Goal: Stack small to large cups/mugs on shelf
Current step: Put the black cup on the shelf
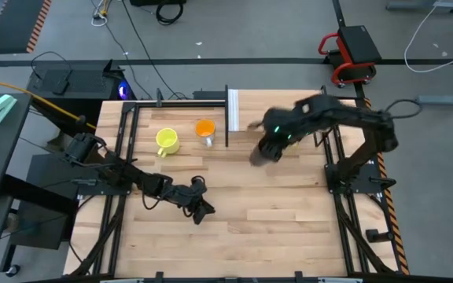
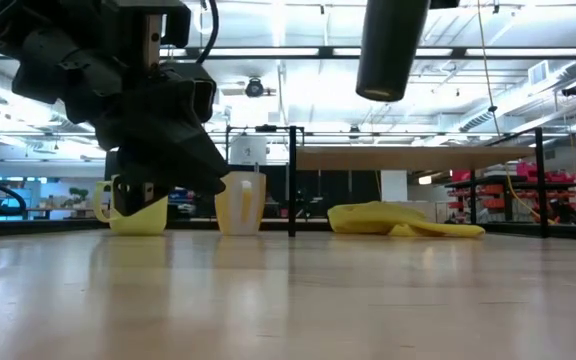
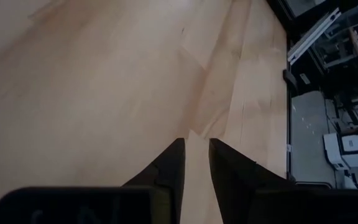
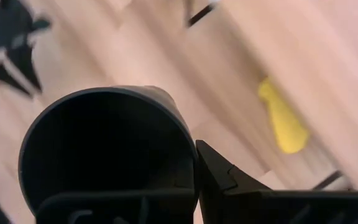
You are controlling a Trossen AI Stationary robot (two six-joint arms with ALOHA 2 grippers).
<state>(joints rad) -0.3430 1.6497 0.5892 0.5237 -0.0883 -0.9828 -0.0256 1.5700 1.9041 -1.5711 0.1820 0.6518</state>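
The tall black cup hangs high in the low view, above the level of the shelf board, in my right gripper. Its open mouth fills the right wrist view. The yellow mug and the orange cup stand on their bases on the table, left of the shelf's white end panel. My left gripper rests low over the table's near middle, its fingers together but for a narrow slit, holding nothing. My right gripper holds the black cup at its rim, coming from above and pointing down. One finger lies against the outside of the wall. The other is lost in the dark of the cup. The cup hangs nearly upright, mouth up, lifted clear of table and shelf.
A flat yellow banana-like thing lies on the table under the shelf board, between its thin black posts. The right arm reaches over the shelf. Bare wood tabletop spreads along the near side.
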